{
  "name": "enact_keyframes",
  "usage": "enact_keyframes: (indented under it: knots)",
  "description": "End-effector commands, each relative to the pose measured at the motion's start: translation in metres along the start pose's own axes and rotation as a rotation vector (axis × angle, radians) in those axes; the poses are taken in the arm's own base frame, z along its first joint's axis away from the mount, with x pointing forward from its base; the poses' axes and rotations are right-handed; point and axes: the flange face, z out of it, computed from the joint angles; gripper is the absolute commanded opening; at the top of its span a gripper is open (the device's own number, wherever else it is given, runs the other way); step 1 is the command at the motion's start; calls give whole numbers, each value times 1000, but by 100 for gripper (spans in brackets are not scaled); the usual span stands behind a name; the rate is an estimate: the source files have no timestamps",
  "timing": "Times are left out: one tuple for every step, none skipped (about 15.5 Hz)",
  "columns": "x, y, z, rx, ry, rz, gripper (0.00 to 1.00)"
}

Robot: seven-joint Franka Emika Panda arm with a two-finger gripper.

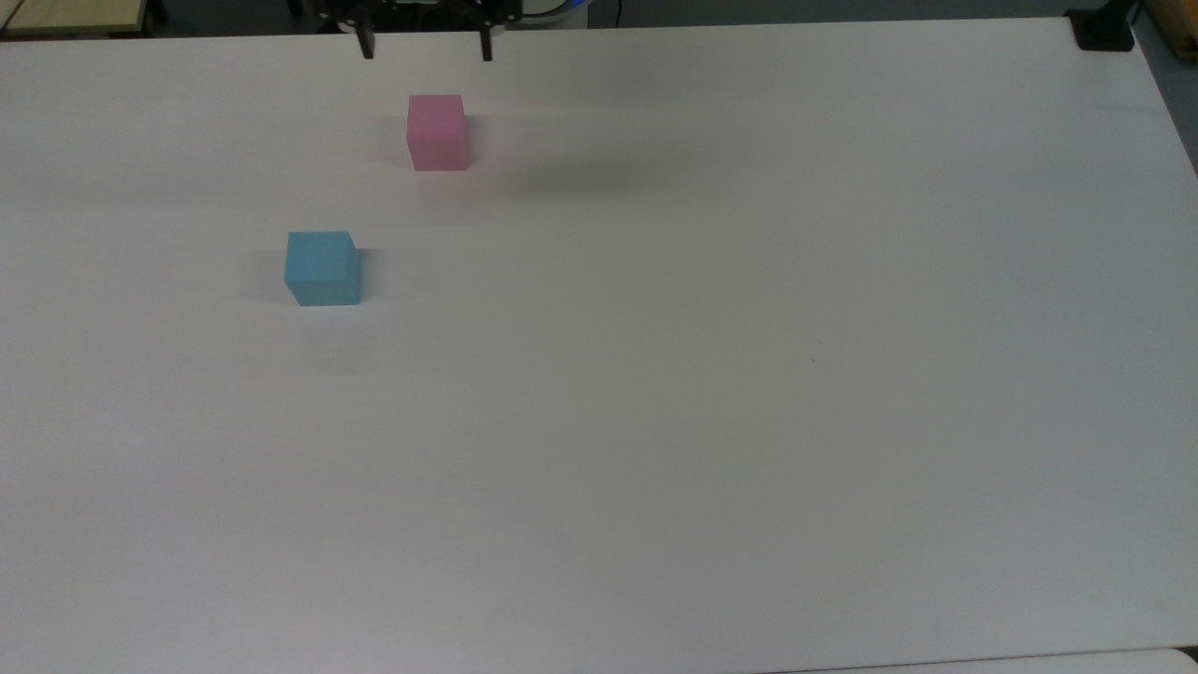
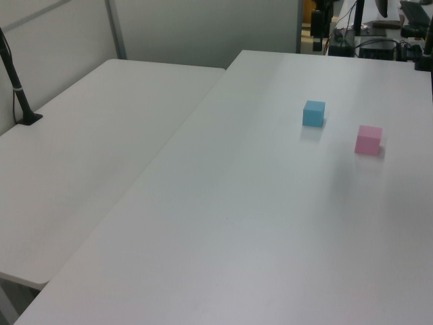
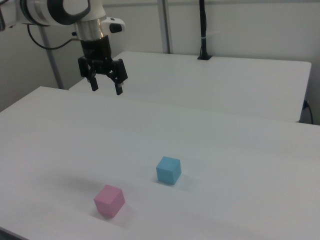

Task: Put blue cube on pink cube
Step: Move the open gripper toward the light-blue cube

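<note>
Cubes sit apart on our white table (image 1: 749, 421): blue cube (image 1: 323, 269), pink cube (image 1: 437, 132). Our gripper (image 3: 106, 86) hangs high, spread wide, holding nothing. We think blue feels light and squishy; pinch its flat sides gently.

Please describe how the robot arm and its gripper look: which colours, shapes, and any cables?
In the right view, the arm has rounded white shells with dark grey joint rings. A black cable loops beside it. The black two-finger gripper sits under a black wrist block and has two slim, straight, dark fingers.
</note>
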Motion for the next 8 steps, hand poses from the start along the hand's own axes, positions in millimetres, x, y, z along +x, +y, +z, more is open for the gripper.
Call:
enact_keyframes:
  knots:
    - [-6,35,-5,-3,13,-4,100]
    - [-8,46,-6,-3,16,-3,100]
    - [-9,56,-6,-3,15,-1,100]
    - [-10,68,-2,-3,10,2,100]
    - [-11,78,-1,-3,11,1,100]
    - [-13,89,0,-3,10,0,100]
    - [-15,104,0,-6,21,-6,100]
    - [-14,109,-2,-12,46,-11,100]
